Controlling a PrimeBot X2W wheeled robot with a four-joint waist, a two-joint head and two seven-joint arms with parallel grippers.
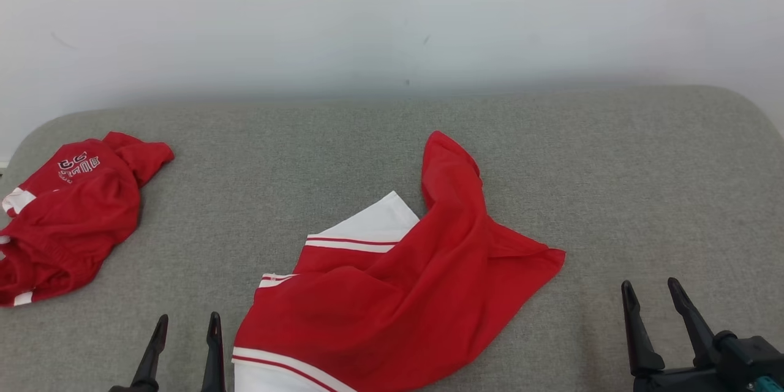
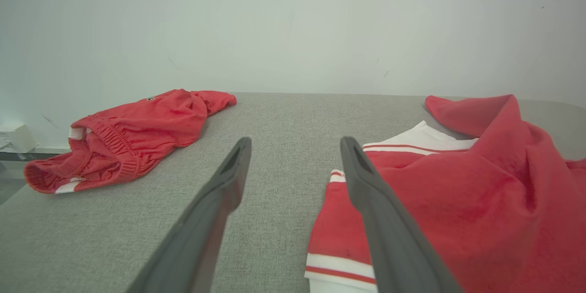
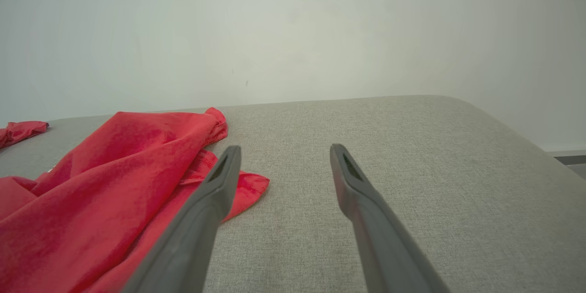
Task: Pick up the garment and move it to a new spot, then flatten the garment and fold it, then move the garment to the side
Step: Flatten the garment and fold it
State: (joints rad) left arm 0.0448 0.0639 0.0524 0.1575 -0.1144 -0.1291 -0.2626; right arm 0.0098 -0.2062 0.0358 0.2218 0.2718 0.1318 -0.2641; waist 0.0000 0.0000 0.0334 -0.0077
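Observation:
A red garment (image 1: 404, 282) with white panels and red-and-white stripes lies crumpled in the middle of the grey padded table (image 1: 643, 184), reaching the near edge. It also shows in the left wrist view as the garment (image 2: 462, 201) and in the right wrist view as the garment (image 3: 105, 183). My left gripper (image 1: 187, 320) stands open just left of its striped hem, touching nothing. My right gripper (image 1: 651, 286) is open over bare fabric surface, well right of the garment's pointed corner. Between the fingers of the left gripper (image 2: 295, 143) and the right gripper (image 3: 283, 150) there is nothing.
A second red garment (image 1: 67, 214) with white lettering lies bunched at the table's far left edge, also seen as the bunched garment (image 2: 132, 139). A pale wall (image 1: 392, 18) stands right behind the table. The table's corners are rounded.

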